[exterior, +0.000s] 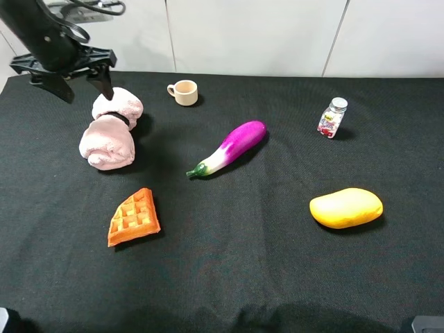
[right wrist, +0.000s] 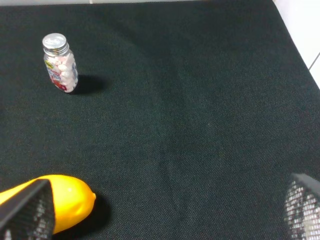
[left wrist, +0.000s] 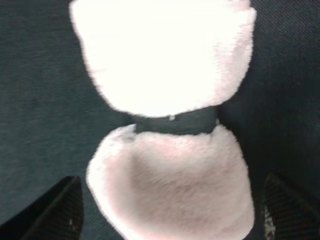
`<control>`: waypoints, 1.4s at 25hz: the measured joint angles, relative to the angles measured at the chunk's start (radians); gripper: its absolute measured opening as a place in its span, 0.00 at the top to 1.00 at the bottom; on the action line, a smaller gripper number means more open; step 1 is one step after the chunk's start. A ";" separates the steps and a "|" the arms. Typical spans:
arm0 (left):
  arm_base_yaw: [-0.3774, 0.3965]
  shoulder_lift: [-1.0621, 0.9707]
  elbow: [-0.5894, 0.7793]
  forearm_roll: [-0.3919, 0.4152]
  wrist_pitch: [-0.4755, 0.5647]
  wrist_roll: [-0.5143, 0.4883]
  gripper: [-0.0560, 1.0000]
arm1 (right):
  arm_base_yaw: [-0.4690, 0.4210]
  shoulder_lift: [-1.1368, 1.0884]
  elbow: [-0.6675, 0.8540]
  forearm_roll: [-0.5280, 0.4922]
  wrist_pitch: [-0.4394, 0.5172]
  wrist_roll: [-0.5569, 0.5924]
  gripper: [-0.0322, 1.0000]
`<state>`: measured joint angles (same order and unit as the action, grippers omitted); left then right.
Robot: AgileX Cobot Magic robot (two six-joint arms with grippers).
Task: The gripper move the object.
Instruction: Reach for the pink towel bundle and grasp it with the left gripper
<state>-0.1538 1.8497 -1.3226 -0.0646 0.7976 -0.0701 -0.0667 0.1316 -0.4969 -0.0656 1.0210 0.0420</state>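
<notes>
**Left hand poised, wide open, over the pink towel**

The towel point(exterior: 109, 132) lies at the far left of the table point(exterior: 263, 263), near the cup point(exterior: 184, 91). A dark band point(left wrist: 175, 121) pinches it into two lobes. The left hand point(exterior: 87, 90) hangs just over the far lobe, prongs spread and holding nothing.

I'd say the grasp comes next. It should go best if the hand drops straight down and closes squarely across one lobe. It needs to go deep enough that the soft pile can't squeeze out, then lift clear before travelling.

The high view places the towel among its neighbours but can't show the line-up. The left wrist view can: the fingertips bracket one lobe, with dark cloth on either side. Only the right wrist view shows the right hand point(right wrist: 165, 207), open and empty, by the mango point(right wrist: 60, 200).
</notes>
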 joint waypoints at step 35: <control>-0.037 0.229 -0.111 0.008 -0.028 -0.054 0.22 | 0.000 0.000 0.000 0.000 0.000 0.000 0.30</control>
<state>-0.1911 2.0790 -1.4333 -0.0563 0.7696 -0.1238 -0.0667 0.1316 -0.4969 -0.0656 1.0210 0.0420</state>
